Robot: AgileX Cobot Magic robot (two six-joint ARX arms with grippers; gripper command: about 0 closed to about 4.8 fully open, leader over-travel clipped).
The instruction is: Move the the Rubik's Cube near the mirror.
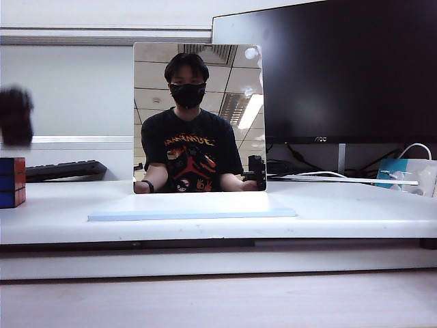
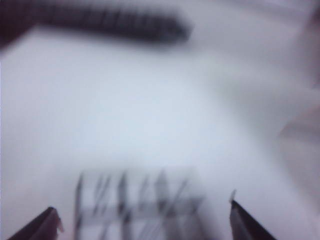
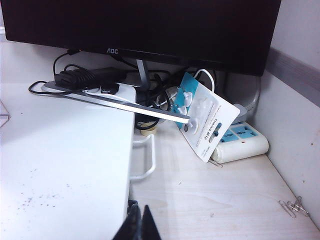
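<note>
Hovering spread directly above the Rubik's Cube (image 1: 11, 182) far left of the mirror (image 1: 199, 116), the left gripper (image 1: 15, 116) is nearer; the right gripper (image 3: 140, 223) sits pressed together, well away.

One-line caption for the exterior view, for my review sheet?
Blurred left gripper, open, hovers above the Rubik's Cube at the table's left edge, apart from the central mirror.

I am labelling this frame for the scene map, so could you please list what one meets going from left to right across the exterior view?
Left gripper, blurred, just above the Rubik's Cube at the left edge → keyboard → mirror → monitor → blue-and-white package at the right edge.
</note>
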